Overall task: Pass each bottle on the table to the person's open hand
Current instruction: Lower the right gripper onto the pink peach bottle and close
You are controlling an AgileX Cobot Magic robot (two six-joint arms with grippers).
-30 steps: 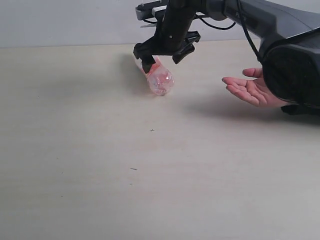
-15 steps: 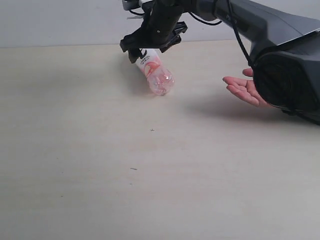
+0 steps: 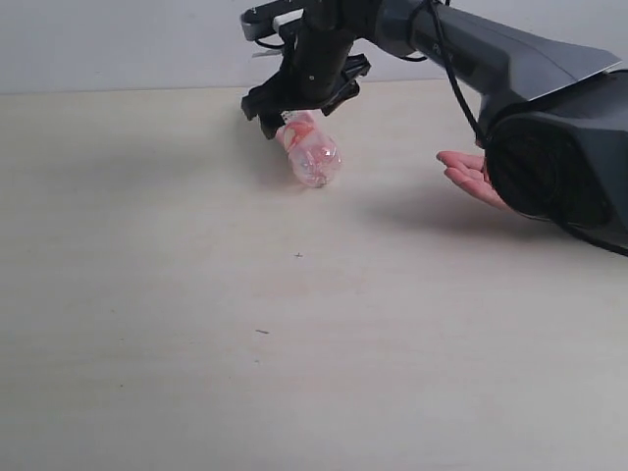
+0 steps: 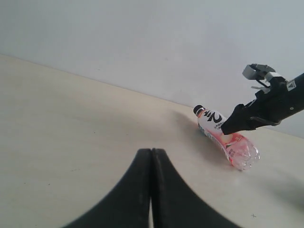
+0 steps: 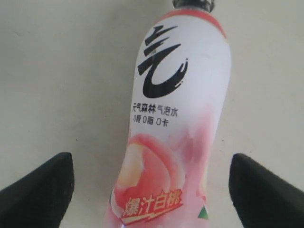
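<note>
One small clear plastic bottle (image 3: 312, 157) w/ a pink-and-white label lies on its side on the pale beige, faintly wood-grained worktop (image 3: 294, 343), toward the far edge near the plain grey wall (image 3: 118, 39). Its moulded clear base faces the exterior cam; the black cap (image 4: 198, 109) points toward the wall. The label is smooth and glossy: white at the cap end w/ bold black brush strokes and small print, fading to pink w/ a round peach pic and orange lettering.

My right gripper (image 3: 297, 116), matte black, hangs over the label end of the bottle, spread wide. In the right wrist cam its two blunt black fingertips (image 5: 38, 190) sit either side of the bottle w/ bare worktop showing between each tip and the plastic, so nothing's grasped.

My left gripper (image 4: 151, 156) is well apart from the bottle, its two curved black fingers pressed flat together, nothing between them.

The person's bare open hand (image 3: 469, 175), palm up, sits right of the bottle, partly hidden behind the right arm's bulky dark grey housing (image 3: 549, 167).
</note>
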